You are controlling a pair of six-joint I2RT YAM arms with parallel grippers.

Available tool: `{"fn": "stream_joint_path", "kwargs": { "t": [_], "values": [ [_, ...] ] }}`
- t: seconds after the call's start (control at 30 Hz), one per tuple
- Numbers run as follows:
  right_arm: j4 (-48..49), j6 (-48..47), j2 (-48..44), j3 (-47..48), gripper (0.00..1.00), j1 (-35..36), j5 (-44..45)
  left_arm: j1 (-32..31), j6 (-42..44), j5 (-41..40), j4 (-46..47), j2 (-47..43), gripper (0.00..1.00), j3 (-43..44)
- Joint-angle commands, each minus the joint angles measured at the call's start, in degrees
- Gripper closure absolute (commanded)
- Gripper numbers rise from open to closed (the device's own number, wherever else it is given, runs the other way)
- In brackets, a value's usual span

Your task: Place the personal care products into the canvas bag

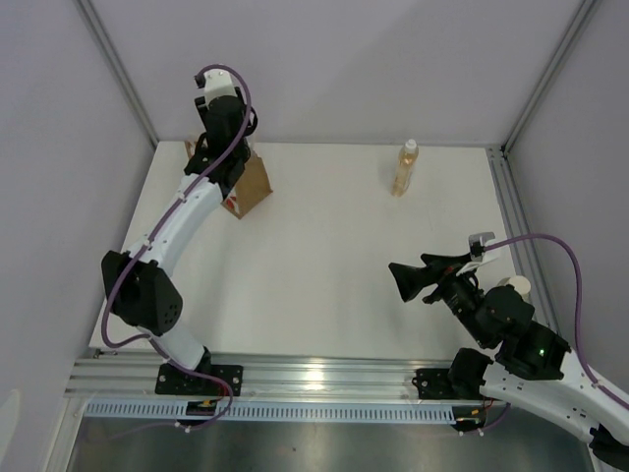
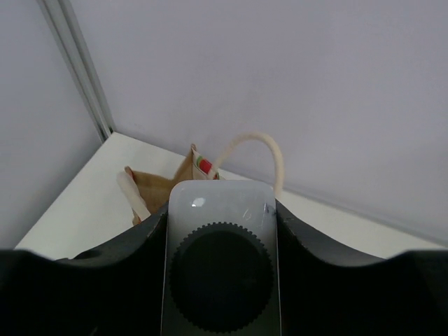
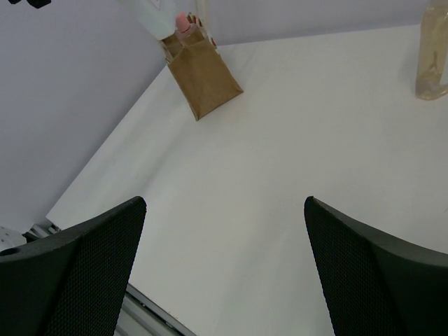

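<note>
Left pincer (image 2: 221, 222) grips the white bottle (image 2: 221, 274); right pincer (image 3: 224, 206) hangs high, gaping wide.

The left arm (image 1: 197, 211) covers the mouth of the canvas bag (image 1: 254, 185) overhead; the white bottle (image 2: 222, 210) blocks most of it at the left wrist. The right wrist view crops the amber bottle (image 3: 434, 59).

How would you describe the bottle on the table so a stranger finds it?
Look along the far edge of the white table, right of centre. A tall amber bottle stands upright, alone. Its white cap and amber body set it apart from the canvas bag at far left.
</note>
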Motion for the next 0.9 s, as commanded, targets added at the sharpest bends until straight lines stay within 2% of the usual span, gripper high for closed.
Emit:
{"fn": "stream_joint_path", "kwargs": {
  "t": [0.0, 0.27, 0.43, 0.7, 0.87],
  "values": [
    [1.36, 0.62, -0.58, 0.57, 0.01, 0.24, -0.65, 2.27, 1.72, -2.38, 11.97, 0.2, 1.0, 5.4],
    [1.45, 0.62, -0.05, 0.66, 0.01, 0.24, -2.06, 6.32, 4.53, -5.63, 15.68, 6.08, 1.0, 7.42],
    [1.45, 0.53, 0.03, 0.66, 0.01, 0.24, -1.89, 8.69, -0.29, -5.11, 16.03, 6.71, 0.99, 4.52],
    [1.62, 0.53, 0.3, 0.57, 0.01, 0.24, -2.15, 9.05, 0.84, -8.44, 15.77, 9.87, 1.0, 4.43],
    [1.62, 0.62, 0.3, 0.66, 0.01, 0.24, -2.06, 9.13, -2.22, -7.4, 12.09, 11.19, 1.0, 5.13]
  ]
}}
